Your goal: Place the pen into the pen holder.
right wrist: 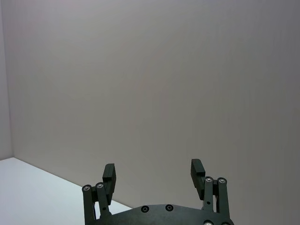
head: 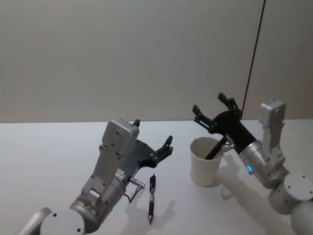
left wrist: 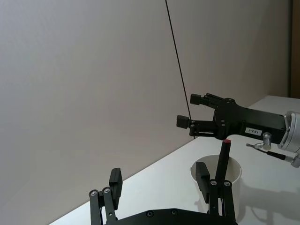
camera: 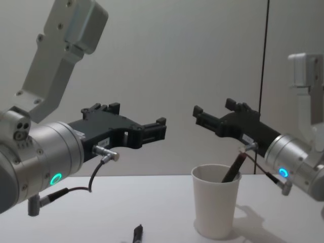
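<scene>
- The pen holder (head: pixel 205 171), a white paper cup, stands upright on the table (head: pixel 58 161), right of centre.
- A dark pen (head: pixel 213 149) leans inside it, its red-tipped end poking over the rim.
- A second pen (head: pixel 152 198) lies flat on the table, left of the cup and apart from it.
- The right gripper (head: pixel 209 103) hangs just above the cup, jaws apart and empty.
- The left gripper (head: pixel 153 131) hovers near the second pen, jaws apart, holding nothing.
</scene>
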